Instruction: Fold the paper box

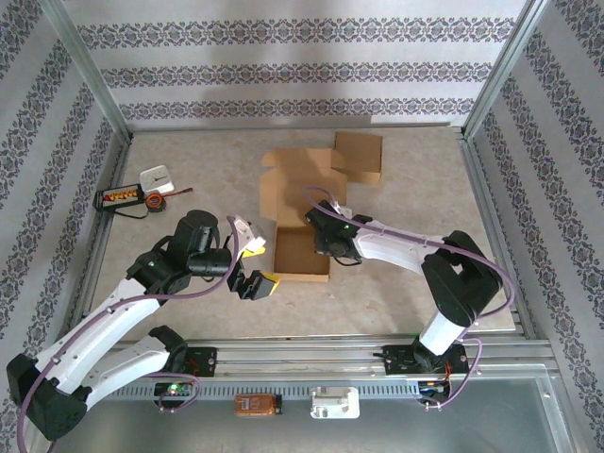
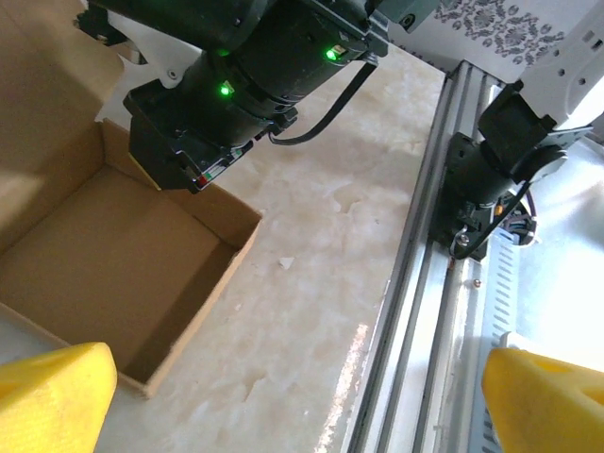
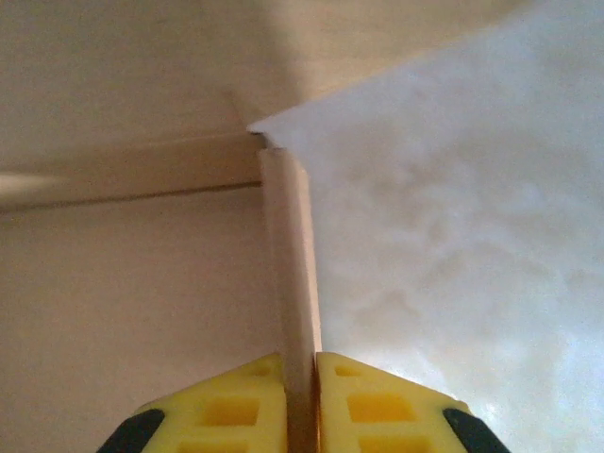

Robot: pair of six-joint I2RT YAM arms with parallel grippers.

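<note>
From above, the brown cardboard box (image 1: 297, 189) lies mid-table on the pale marbled tabletop (image 1: 425, 179). Its near part is raised into a shallow tray and its far flaps lie flat and matte, with bare stone running right and beyond it up to the metal frame. The right gripper (image 1: 326, 242) sits over the tray's right wall, while the left gripper (image 1: 257, 260) hangs just off the tray's near-left corner, apart from the card. A small black-and-orange gadget (image 1: 123, 198) and a white square block (image 1: 158, 177) sit well off by the left edge.

Over to the left wrist: the left gripper (image 2: 302, 406) is spread wide, blunt yellow fingertips (image 2: 47, 396) in each lower corner with nothing between them. The tray's thin raw-cut walls meet at a squared corner, and glossy stone lies open from there to the ribbed aluminium rail (image 2: 415, 283). The right arm's black housing, green lights glowing, perches on the tray's wall.

Right wrist now: the right gripper (image 3: 302, 406) has its ridged yellow pads pressed together, pinching the thin upright box wall. Smooth card lies to the left, bare marbled stone to the right.
</note>
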